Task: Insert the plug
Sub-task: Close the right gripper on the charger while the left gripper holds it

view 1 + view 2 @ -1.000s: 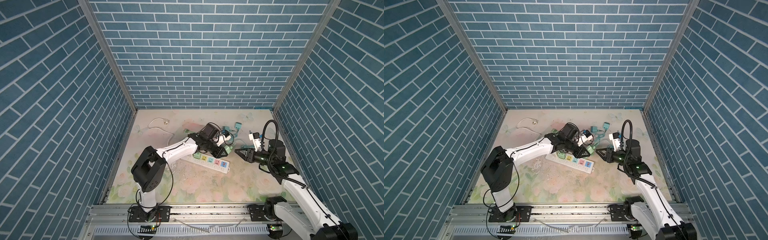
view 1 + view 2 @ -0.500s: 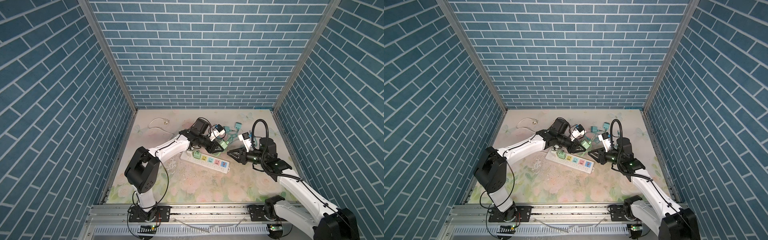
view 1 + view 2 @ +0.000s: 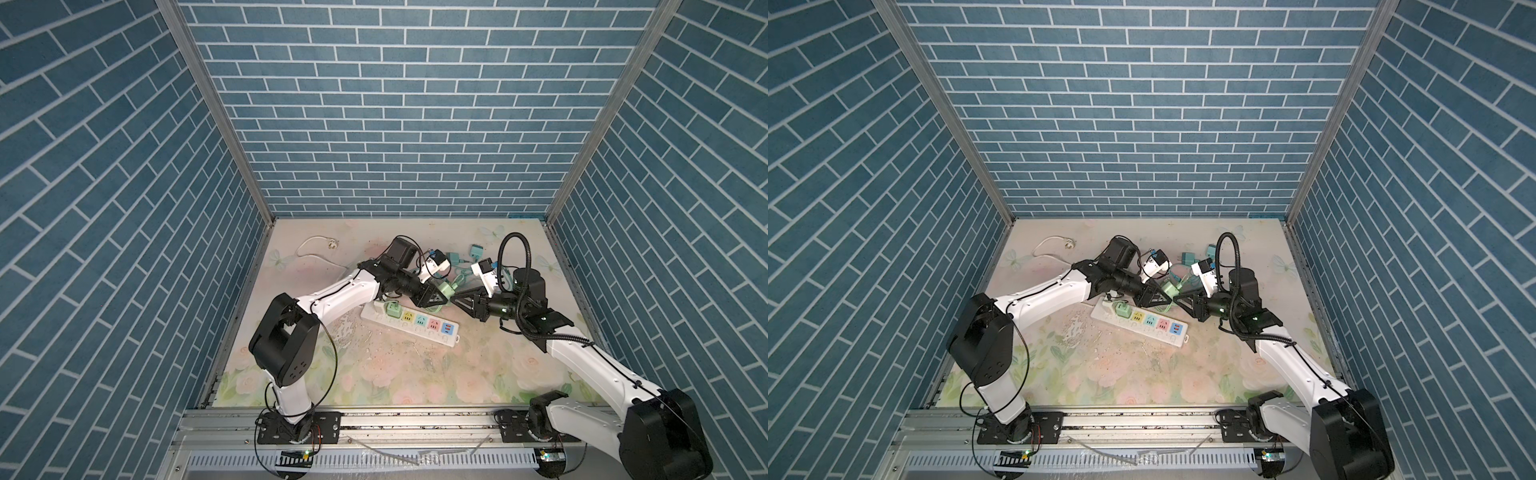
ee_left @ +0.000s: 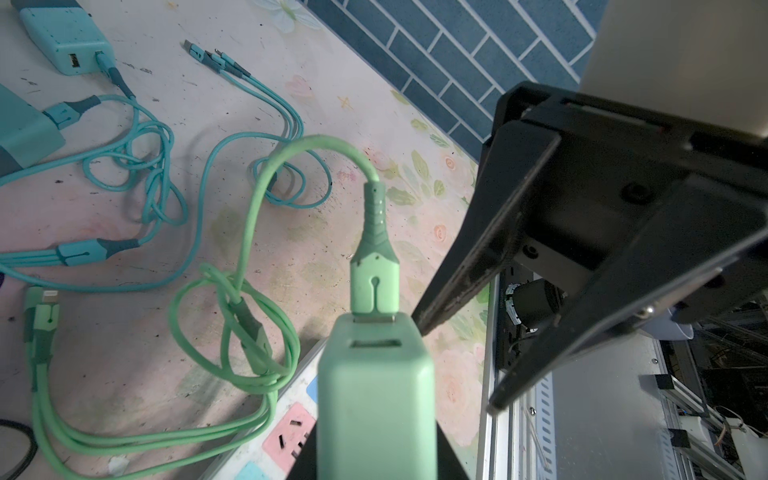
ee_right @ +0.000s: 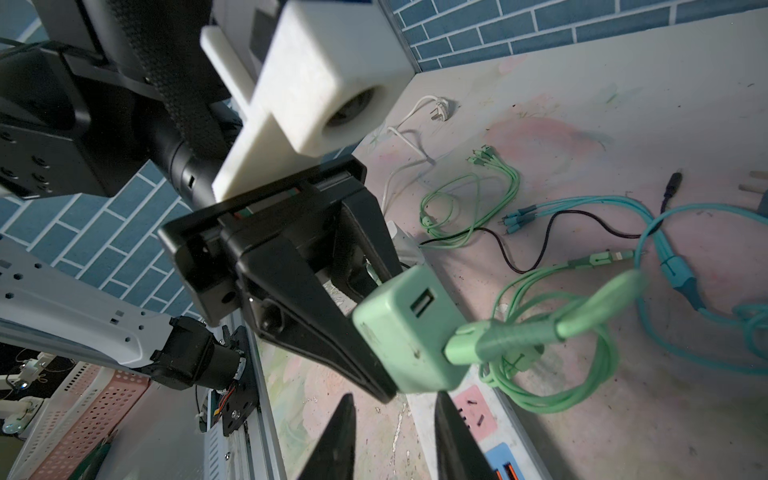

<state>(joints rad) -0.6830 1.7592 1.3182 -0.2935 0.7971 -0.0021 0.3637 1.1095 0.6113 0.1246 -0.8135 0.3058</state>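
Observation:
My left gripper (image 3: 439, 297) is shut on a pale green plug (image 4: 376, 399), a square adapter with a green USB cable (image 4: 374, 232) in its end. It hangs just above the white power strip (image 3: 409, 326) with coloured sockets, also in the other top view (image 3: 1140, 326). A second green adapter (image 3: 392, 309) sits in the strip's left end. My right gripper (image 5: 392, 411) faces the plug (image 5: 409, 332) tip to tip, its jaws a little apart with nothing between them. In the left wrist view the right fingers (image 4: 478, 249) stand beside the plug.
Teal chargers (image 3: 476, 250) and tangled teal cables (image 4: 137, 166) lie behind the grippers. A coiled green cable (image 5: 552, 365) rests by the strip's pink socket (image 5: 473, 409). A white cord (image 3: 320, 245) lies at the back left, a thin black cable (image 5: 519, 249) near it.
The right gripper has moved left until it nearly meets the held plug, and its jaws have narrowed slightly. The left gripper has drifted a little left and up, still holding the plug.

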